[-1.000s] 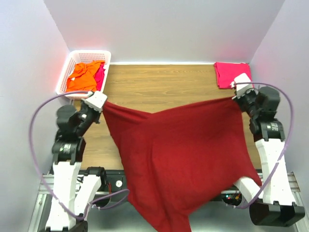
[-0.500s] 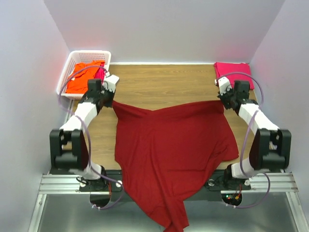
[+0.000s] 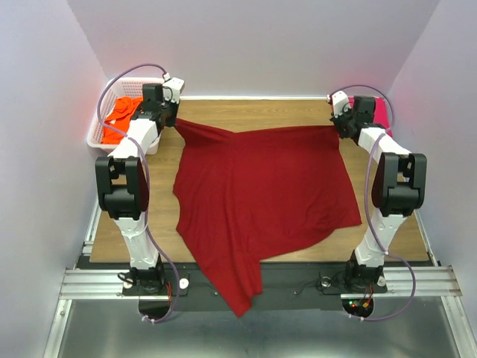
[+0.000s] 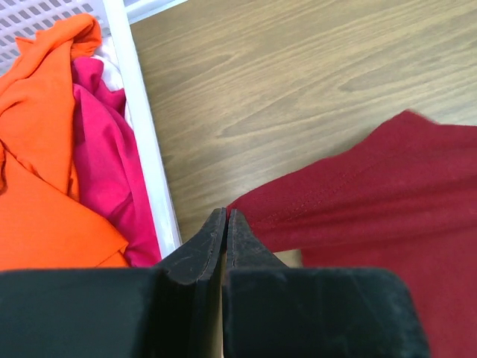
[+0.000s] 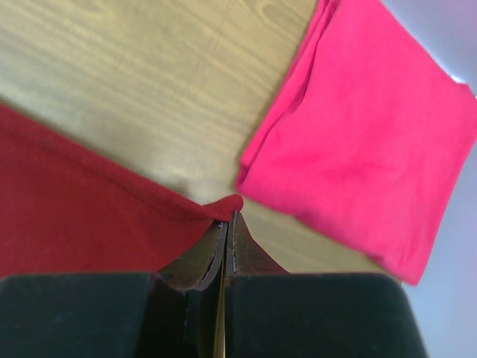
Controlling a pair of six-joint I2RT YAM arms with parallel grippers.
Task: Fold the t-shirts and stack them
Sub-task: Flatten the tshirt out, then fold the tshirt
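Left hand (image 3: 175, 121) and right hand (image 3: 335, 125), each pinching 1 corner of the dark red t-shirt (image 3: 261, 186), have dragged it up the table (image 3: 253, 112), so it lies behind them nearly flat for folding.

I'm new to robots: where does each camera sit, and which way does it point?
Top external: fixed above and behind the arms, looking down on the table, dark red t-shirt and both whole arms.
Left wrist: on the left arm, looking down past the shut left gripper at a shirt corner and white basket.
Right wrist: on the right arm, past the shut right gripper at the other corner and folded pink t-shirt.
Shared: all show the red shirt.
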